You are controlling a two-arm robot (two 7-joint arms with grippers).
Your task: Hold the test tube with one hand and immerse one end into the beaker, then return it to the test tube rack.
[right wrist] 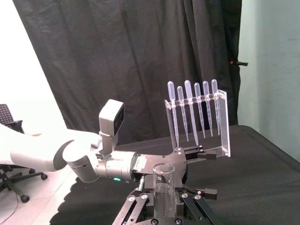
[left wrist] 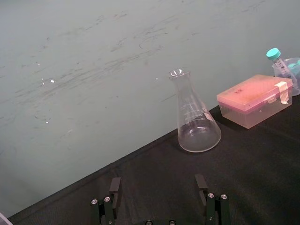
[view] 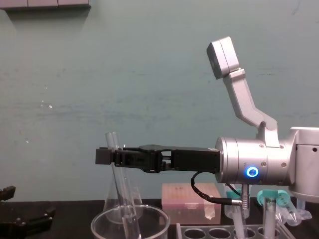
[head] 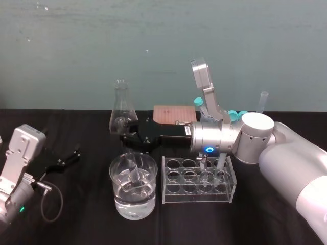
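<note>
From where I stand, the right gripper [view: 112, 155] reaches across to the robot's left, and its black fingers are clamped on the test tube [view: 121, 184] just below the flared rim. The tube leans, its top tipped to the left, and its lower part slants down inside the beaker [head: 145, 204], which stands on the black table [head: 82, 214] just left of the test tube rack [head: 173, 196]. There is water in the beaker, but through the curved glass the tube's lower end breaks into reflections, and I cannot tell whether its tip touches the water or the bottom. From the chest view the beaker's lower half is cut off by the picture's edge, so only its rim and the tube passing into it show. The rack's left-hand holes stand empty. A few slim tubes sit in the right-hand holes, and the silver arm hides their tops. A conical flask [head: 121, 104] stands behind the gripper, partly covered by it, and a pink box [left wrist: 255, 98] lies further right near the wall. The left gripper [left wrist: 158, 180] hovers low above the table, well apart from the glassware on the left, with its fingers spread and nothing between them.
</note>
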